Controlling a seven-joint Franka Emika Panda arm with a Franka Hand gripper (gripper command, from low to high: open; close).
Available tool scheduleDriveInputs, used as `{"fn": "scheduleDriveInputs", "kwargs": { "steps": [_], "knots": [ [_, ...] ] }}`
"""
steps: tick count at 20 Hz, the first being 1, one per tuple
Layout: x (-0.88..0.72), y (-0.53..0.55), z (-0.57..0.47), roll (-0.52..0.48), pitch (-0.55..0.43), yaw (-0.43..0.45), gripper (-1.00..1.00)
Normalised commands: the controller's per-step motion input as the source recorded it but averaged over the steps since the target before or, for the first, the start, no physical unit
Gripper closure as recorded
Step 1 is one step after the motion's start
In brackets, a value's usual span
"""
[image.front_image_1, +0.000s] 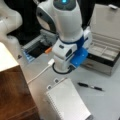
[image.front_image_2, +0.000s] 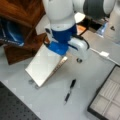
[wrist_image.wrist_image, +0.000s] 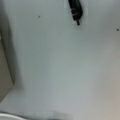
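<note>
1 pen (image.front_image_1: 90, 86) lies flat on the grey table (image.front_image_1: 107, 102), and it is the loose thing nearest the arm's wrist (image.front_image_1: 67, 50), just off toward a front view's right and bottom. It rests on its side with nothing leaning on it, so it stays put; the wrist view catches only its dark tip (wrist_image.wrist_image: 75, 10) at the top edge, above bare table (wrist_image.wrist_image: 62, 62), which suggests the camera looks straight down beside the pen rather than over it. The gripper itself does not show: the wrist and its blue bracket (image.front_image_1: 79, 57) cover it in both front views, and no fingers enter the wrist view, so I cannot tell whether it is open, closed or holding anything. Near the pen, a spiral notebook (image.front_image_1: 67, 102) lies closed with its cover up; in a front view (image.front_image_2: 45, 65) it sits partly under the arm, apart from the pen (image.front_image_2: 69, 91). 1 white cable (image.front_image_1: 41, 72) trails slack across the table past the wrist. Farther out, a case (image.front_image_1: 105, 50) stands with its lid up, showing divided compartments, and a wooden box (image.front_image_1: 12, 92) stands at the table's edge.
</note>
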Motion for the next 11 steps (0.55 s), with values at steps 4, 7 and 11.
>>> {"fn": "scheduleDriveInputs", "kwargs": {
  "steps": [4, 7, 11],
  "knots": [
    [0.08, -0.01, 0.13, -0.276, 0.139, 0.087, -1.00],
    [0.12, -0.01, 0.00, -0.249, 0.064, 0.074, -1.00],
    [0.20, 0.04, 0.02, -0.197, 0.073, 0.010, -1.00]
  ]
}}
